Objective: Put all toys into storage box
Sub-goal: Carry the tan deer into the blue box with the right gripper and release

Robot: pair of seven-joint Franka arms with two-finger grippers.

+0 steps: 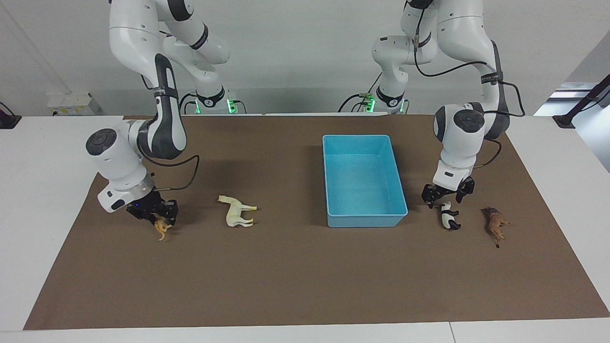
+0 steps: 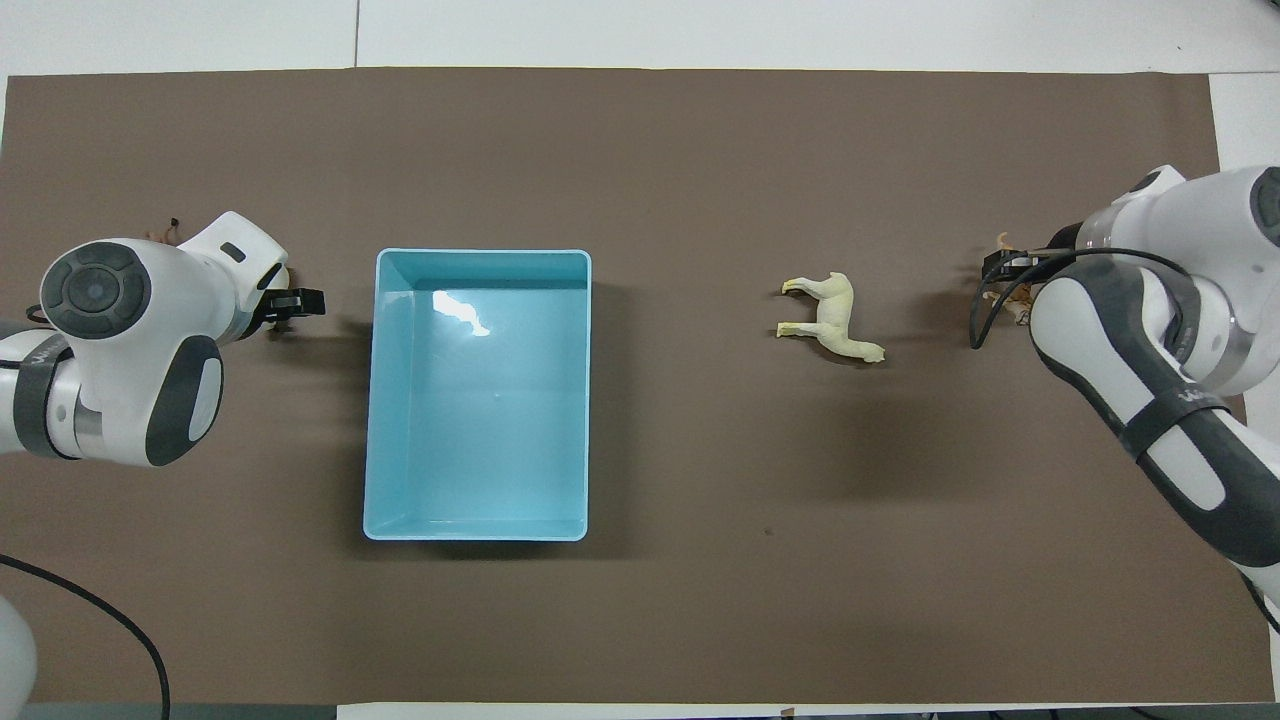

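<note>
An orange striped tiger (image 1: 161,228) hangs low over the mat near the right arm's end, with my right gripper (image 1: 158,219) shut on its back. The cream horse (image 1: 237,211) lies on its side between it and the light blue storage box (image 1: 364,220), which has nothing in it. At the left arm's end my left gripper (image 1: 445,197) hovers open just over the black-and-white panda (image 1: 449,217), not touching it. The brown lion (image 1: 495,223) lies beside the panda, toward the mat's edge. In the overhead view the box (image 2: 372,400) and horse (image 2: 830,318) show plainly; the wrists hide most of the panda and tiger.
A brown mat (image 1: 305,281) covers the white table. A black cable (image 1: 183,183) loops from the right wrist above the mat. The left arm's wrist stands a little way off the box's long side wall.
</note>
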